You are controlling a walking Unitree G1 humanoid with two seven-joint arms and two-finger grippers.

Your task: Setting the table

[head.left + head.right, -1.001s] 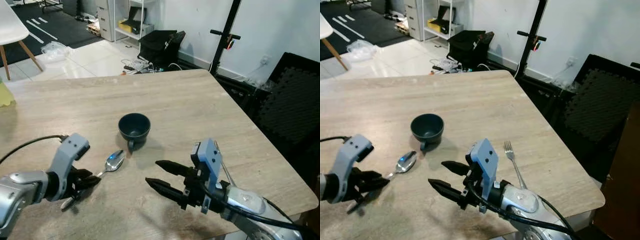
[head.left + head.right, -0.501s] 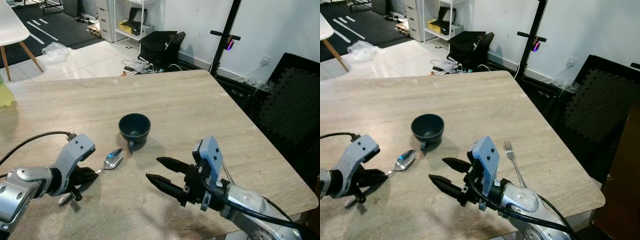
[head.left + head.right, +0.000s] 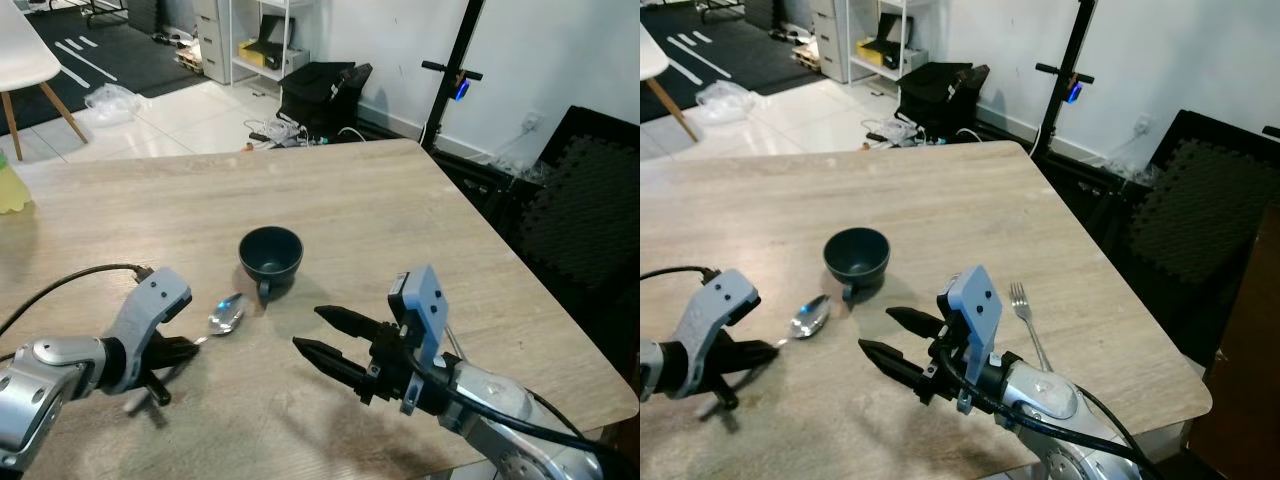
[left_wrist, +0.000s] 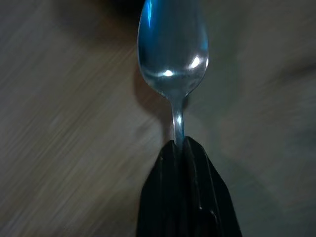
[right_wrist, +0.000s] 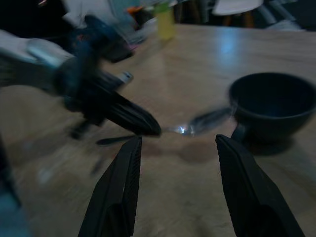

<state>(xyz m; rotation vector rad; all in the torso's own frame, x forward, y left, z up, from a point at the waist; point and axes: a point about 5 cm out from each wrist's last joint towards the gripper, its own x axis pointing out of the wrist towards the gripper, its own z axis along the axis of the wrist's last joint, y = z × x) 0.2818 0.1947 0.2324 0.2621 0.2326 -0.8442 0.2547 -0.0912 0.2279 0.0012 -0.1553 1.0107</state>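
Clearly the step in hand is the picking up of the spoon [image 3: 226,314] beside the cup [image 3: 270,254]. On the robot's left side, the left gripper [image 3: 185,351] sits low over the wooden surface [image 3: 350,200], and its jaws are pressed together on the thin handle of the spoon, as the left wrist view shows. The bowl of the spoon points away from the gripper toward the cup and appears slightly above the wood, with its shadow under it, though it is hard to be sure of this. The dark blue cup stands upright near the middle of the surface, just beside the tip of the spoon, with its small handle turned toward the robot.

More to the right, the right gripper [image 3: 322,335] hovers over the surface with its jaws wide apart and nothing between them, aimed toward the spoon and the cup. A fork [image 3: 1025,325] lies flat on the wood behind this arm, near the right edge.

The next move probably calls for lifting the spoon clear of the wood beside the cup, keeping the left jaws closed, so the spoon does not slide or knock the cup.
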